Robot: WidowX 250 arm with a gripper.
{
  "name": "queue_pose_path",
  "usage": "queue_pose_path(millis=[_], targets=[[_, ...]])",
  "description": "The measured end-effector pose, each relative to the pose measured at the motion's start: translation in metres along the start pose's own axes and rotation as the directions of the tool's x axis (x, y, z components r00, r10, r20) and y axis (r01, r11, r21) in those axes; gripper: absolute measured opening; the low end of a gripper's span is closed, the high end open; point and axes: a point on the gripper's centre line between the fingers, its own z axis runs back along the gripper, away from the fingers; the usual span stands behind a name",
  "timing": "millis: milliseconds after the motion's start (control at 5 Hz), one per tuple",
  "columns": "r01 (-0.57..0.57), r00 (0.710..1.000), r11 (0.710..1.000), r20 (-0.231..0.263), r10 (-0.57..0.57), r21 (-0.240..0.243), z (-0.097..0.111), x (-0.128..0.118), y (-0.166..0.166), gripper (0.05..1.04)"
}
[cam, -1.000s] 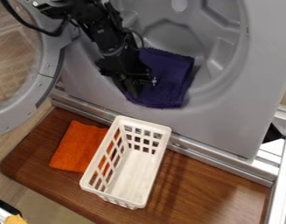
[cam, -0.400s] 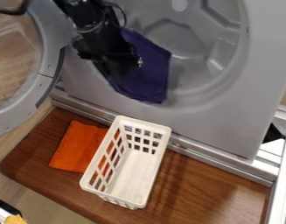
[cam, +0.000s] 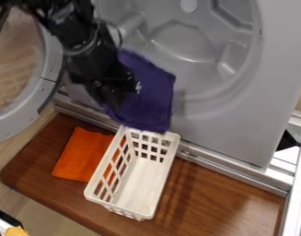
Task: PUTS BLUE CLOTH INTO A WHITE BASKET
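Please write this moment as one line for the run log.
gripper: at blue cloth | cloth: lower edge at far rim of white basket | basket: cloth not yet inside | orange cloth: left of basket

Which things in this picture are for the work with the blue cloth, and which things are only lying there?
For the work:
- blue cloth, at the gripper
- white basket, on the wooden board

Only lying there:
- orange cloth, beside the basket
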Motion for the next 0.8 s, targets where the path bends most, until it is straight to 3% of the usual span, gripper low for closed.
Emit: queue_pose_path(millis=[400, 800], targets=[[0.060, 0.998, 0.996, -0.018, -0.061, -0.061, -0.014, -0.032, -0.010, 0.152], [0.066, 0.997, 0.988, -0.035, -0.071, -0.142, -0.061, -0.049, -0.002, 0.152]])
